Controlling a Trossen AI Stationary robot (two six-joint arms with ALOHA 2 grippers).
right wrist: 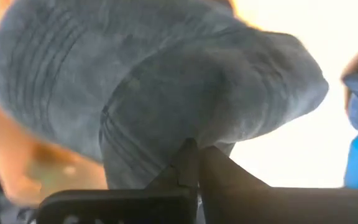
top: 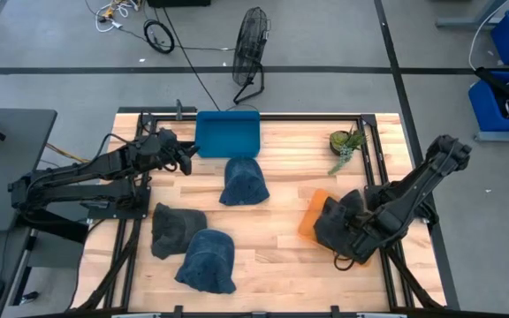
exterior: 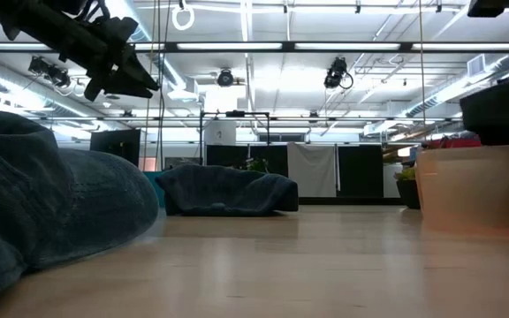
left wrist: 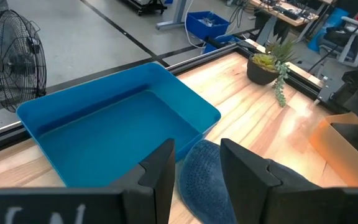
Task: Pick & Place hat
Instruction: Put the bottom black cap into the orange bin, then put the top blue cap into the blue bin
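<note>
My right gripper [top: 341, 231] is shut on a dark grey hat [top: 332, 223] at the table's right, over the near end of an orange bin [top: 310, 212]. The hat fills the right wrist view [right wrist: 166, 81]. In the low view it shows above the bin [exterior: 502, 110]. My left gripper [top: 186, 159] is open and empty, raised above the table beside a blue bin [top: 228, 132]. A blue hat [top: 243, 181] lies on the table just past its fingers [left wrist: 197, 186]. My right gripper pinches a bunched fold of the dark grey hat's cloth [right wrist: 191, 140] between its two shut fingers. The hat spreads out beyond the fingertips. Which part of the hat the fold belongs to I cannot tell, nor whether the hat touches the orange bin [exterior: 475, 190].
Another dark grey hat [top: 177, 228] and a second blue hat [top: 208, 261] lie at the near left; one of them fills the low view's left [exterior: 42, 212]. A potted plant [top: 345, 146] stands at the far right. Black rails [top: 126, 256] frame the table.
</note>
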